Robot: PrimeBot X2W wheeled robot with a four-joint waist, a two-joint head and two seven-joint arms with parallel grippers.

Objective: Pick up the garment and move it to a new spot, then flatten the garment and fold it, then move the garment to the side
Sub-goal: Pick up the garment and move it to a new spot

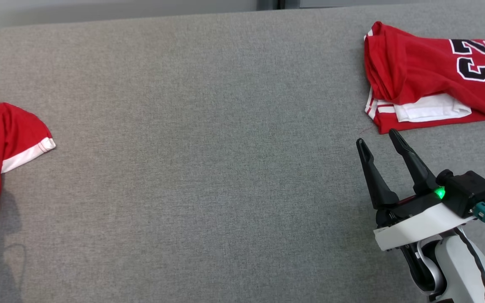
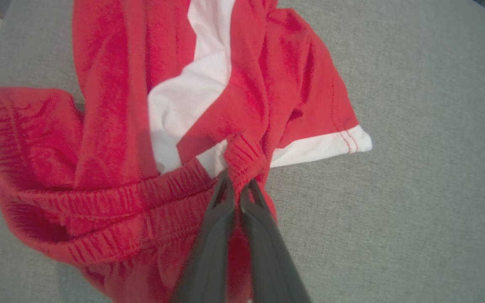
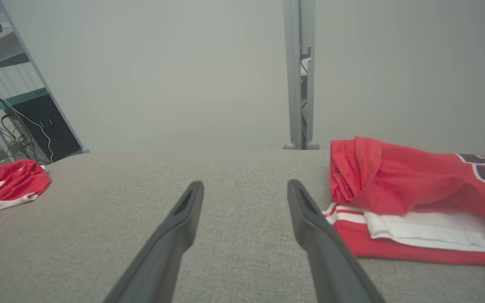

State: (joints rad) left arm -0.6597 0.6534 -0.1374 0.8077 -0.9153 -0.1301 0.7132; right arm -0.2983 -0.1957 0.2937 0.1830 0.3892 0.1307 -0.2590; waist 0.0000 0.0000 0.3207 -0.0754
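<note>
The garment (image 1: 6, 147) is a crumpled pair of red shorts with white trim, lying at the far left edge of the grey surface (image 1: 209, 126). In the left wrist view my left gripper (image 2: 237, 185) is shut on a bunched fold of the garment (image 2: 120, 126) at its elastic waistband. My right gripper (image 1: 377, 139) stands open at the lower right, just short of the folded clothes, with nothing between its fingers. In the right wrist view the right gripper (image 3: 246, 185) points across the surface, and the garment (image 3: 9, 185) lies far off to its left.
A folded stack of red and white clothes (image 1: 432, 80) with a numbered jersey on top lies at the far right, also in the right wrist view as the folded stack (image 3: 415, 202). A grey post (image 3: 300, 75) and a shelf with cables (image 3: 19, 113) stand beyond the surface.
</note>
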